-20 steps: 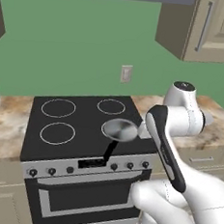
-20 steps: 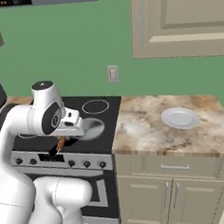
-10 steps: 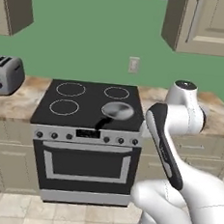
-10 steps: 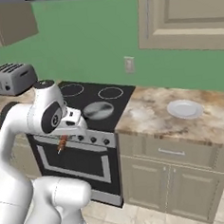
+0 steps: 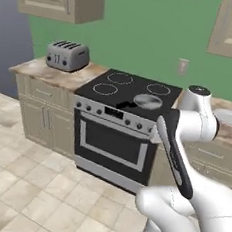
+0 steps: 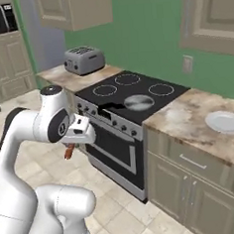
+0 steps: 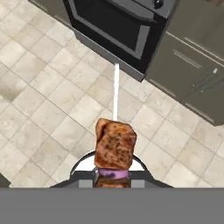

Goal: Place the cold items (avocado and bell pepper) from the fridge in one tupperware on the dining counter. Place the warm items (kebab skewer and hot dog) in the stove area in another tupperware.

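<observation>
Because the kebab skewer (image 7: pixel 114 144) belongs with the warm items in a tupperware, it was carried off the stove area rather than left there: in the hand view the gripper (image 7: pixel 113 174) was clamped shut on the skewer's near end, with a browned meat chunk and a purple piece beneath it sitting just beyond the fingertips and the pale stick running on past them toward the floor. Holding it by the loaded end likely kept the weight close to the jaws, so the thin stick would not lever loose during travel. In the right base view the gripper (image 6: pixel 71 145) hung low at the near left, over the beige tiled floor (image 6: pixel 123 198), with the skewer (image 6: pixel 69 151) pointing down from it, apart from any surface. Further off stood the oven (image 6: pixel 117 154), its black cooktop carrying a grey pan (image 6: pixel 138 102) on the near right burner; the pan appeared empty, though its inside was too small to judge. To the right lay the marbled wall counter (image 6: pixel 189 121) with a white plate (image 6: pixel 225 121). Far left, a toaster (image 6: pixel 84 60) rested on the counter end. No tupperware was visible, so the drop-off judged still ahead.
</observation>
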